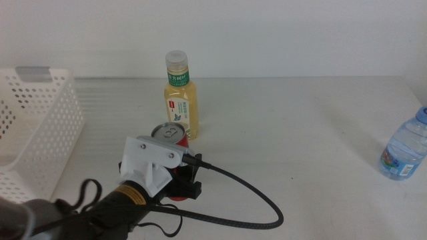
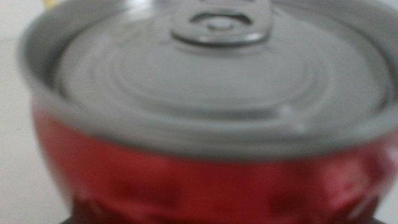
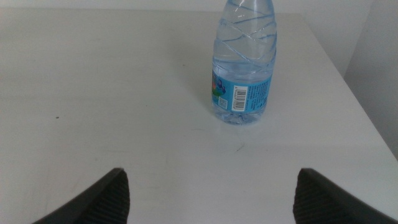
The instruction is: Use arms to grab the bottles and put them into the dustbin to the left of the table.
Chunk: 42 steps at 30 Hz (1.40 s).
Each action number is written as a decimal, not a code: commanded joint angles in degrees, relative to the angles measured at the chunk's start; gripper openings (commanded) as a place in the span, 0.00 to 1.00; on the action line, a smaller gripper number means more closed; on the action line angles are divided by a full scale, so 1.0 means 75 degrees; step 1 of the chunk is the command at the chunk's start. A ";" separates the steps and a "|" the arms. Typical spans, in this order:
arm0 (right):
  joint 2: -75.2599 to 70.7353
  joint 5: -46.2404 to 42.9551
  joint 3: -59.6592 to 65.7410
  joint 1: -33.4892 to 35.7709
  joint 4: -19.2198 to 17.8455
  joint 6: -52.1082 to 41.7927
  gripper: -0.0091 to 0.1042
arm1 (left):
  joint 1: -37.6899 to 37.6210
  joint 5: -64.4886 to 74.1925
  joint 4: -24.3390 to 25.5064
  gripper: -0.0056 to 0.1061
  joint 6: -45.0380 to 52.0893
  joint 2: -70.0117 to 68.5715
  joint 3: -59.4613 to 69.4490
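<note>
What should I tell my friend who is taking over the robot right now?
Left gripper: at the red soda can, which fills its wrist view; grip unknown.
Right gripper: open, waiting above the table, facing the clear water bottle; out of the middle view.
Yellow drink bottle stands just behind the can. Water bottle stands at the table's right edge.
White perforated dustbin at left: no bottle visible inside.
Done: nothing binned yet. Left: can, yellow bottle and water bottle all go into the dustbin.
</note>
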 commanded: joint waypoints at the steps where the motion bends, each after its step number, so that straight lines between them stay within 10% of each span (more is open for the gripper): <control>1: -0.0210 -0.0544 -0.0015 -0.0050 -0.0102 -0.0079 0.74 | -0.0010 -0.0279 0.0242 0.01 -0.0092 -0.0918 -0.0126; 26: -0.0210 -0.0544 -0.0015 -0.0050 -0.0102 -0.0079 0.74 | 0.0233 0.8977 0.0115 0.01 0.0650 -0.4503 -0.2700; 42: -0.0210 -0.0544 -0.0015 -0.0050 -0.0102 -0.0079 0.74 | 0.4176 1.3233 -0.0170 0.01 0.1707 -0.4477 -0.5120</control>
